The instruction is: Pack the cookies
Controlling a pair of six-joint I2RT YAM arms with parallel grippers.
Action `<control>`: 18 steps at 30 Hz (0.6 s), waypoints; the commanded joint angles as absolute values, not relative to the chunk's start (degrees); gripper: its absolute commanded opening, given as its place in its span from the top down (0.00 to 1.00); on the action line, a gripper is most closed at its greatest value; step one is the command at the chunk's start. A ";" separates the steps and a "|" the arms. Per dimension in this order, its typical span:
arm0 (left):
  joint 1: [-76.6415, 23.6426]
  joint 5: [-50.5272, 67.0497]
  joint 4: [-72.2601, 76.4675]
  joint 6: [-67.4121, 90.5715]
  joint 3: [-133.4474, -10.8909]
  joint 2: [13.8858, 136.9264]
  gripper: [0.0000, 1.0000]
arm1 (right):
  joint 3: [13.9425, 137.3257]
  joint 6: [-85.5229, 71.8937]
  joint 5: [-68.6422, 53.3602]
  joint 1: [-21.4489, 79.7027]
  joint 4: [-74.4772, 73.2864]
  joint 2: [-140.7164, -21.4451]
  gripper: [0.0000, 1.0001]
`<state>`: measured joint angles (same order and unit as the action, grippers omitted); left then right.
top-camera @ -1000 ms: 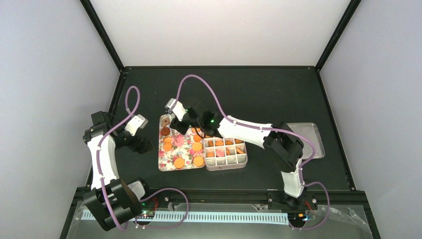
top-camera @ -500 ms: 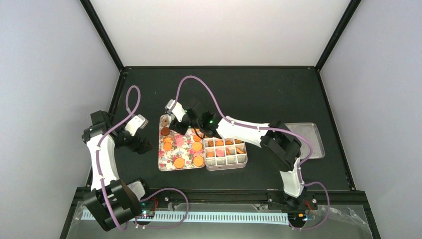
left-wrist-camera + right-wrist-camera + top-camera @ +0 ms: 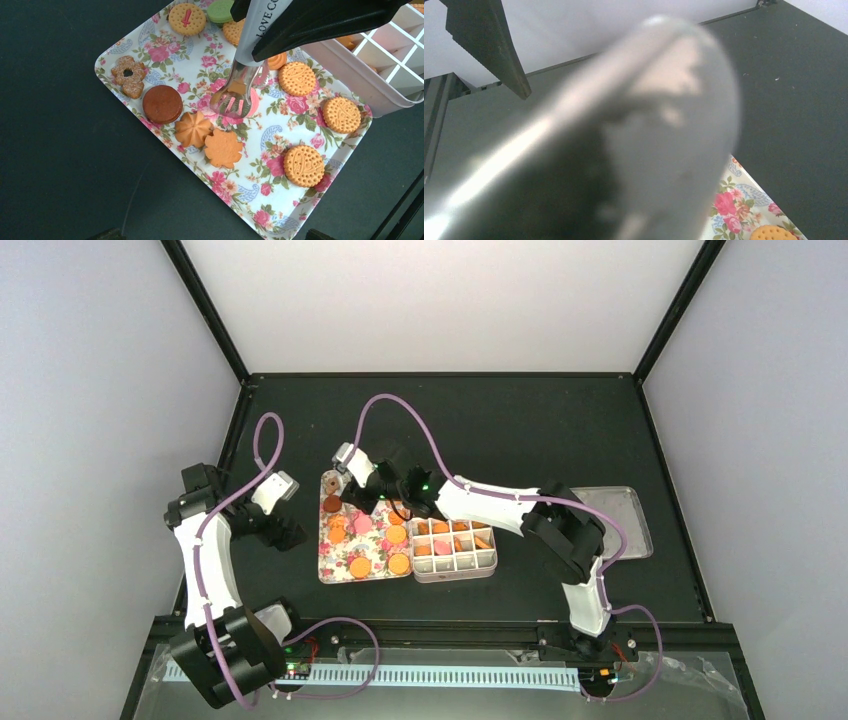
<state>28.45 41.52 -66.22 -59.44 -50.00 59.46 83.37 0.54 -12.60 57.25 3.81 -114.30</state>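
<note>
The cookies (image 3: 297, 78) lie spread on a flower-patterned tray (image 3: 150, 45): mostly orange-golden rounds, one brown (image 3: 162, 104), one green (image 3: 220, 10). My right gripper (image 3: 362, 492) is over the tray's far part, shut on metal tongs (image 3: 245, 75). The tongs' forked tips straddle a pink cookie (image 3: 253, 103) in the tray's middle. In the right wrist view the blurred tongs (image 3: 624, 150) fill the frame, with one finger (image 3: 489, 45) at the upper left. My left gripper (image 3: 292, 536) hovers open beside the tray's left edge, holding nothing.
A white compartment box (image 3: 455, 562) with several cookies in its far cells stands against the tray's right side; its wall (image 3: 350, 65) shows in the left wrist view. A flat metal lid (image 3: 620, 520) lies at the right, past the right arm.
The right gripper with the tongs has hardly moved, only sinking slightly. The left arm has barely moved.
</note>
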 commanded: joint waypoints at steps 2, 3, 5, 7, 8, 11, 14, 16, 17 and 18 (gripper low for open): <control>28.83 43.55 -67.39 -61.02 -51.25 58.72 0.03 | 81.03 0.00 -13.28 57.38 6.02 -113.76 0.74; 28.88 43.59 -67.38 -60.92 -51.27 58.77 0.03 | 80.30 -0.07 -13.01 57.35 6.70 -113.09 0.77; 28.90 43.66 -67.34 -60.81 -51.23 58.90 0.03 | 79.10 -0.02 -12.37 57.39 7.61 -111.82 0.81; 28.91 43.60 -67.28 -60.64 -51.19 59.04 0.04 | 78.41 0.00 -11.46 57.36 8.05 -110.21 0.85; 28.92 43.65 -67.32 -60.65 -51.23 59.10 0.04 | 78.14 0.12 -11.02 57.39 8.22 -109.40 0.87; 28.84 43.53 -67.16 -60.47 -51.15 59.14 0.04 | 77.30 0.46 -10.01 57.39 8.71 -107.18 0.92; 28.87 43.52 -67.01 -60.46 -51.09 59.21 0.04 | 76.63 0.69 -9.97 57.39 9.50 -105.50 0.94; 28.88 43.61 -67.03 -60.43 -51.29 59.36 0.04 | 76.51 0.83 -10.34 57.39 9.70 -105.18 0.94; 28.87 43.60 -67.00 -60.32 -51.30 59.39 0.04 | 76.47 0.93 -10.68 57.39 9.80 -105.31 0.94; 28.85 43.61 -67.00 -60.25 -51.31 59.36 0.04 | 76.39 1.23 -10.97 57.34 10.03 -105.34 0.94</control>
<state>28.45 41.58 -66.19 -59.44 -50.00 59.48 76.53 -0.05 -11.03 57.45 6.87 -107.90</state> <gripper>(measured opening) 0.963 0.187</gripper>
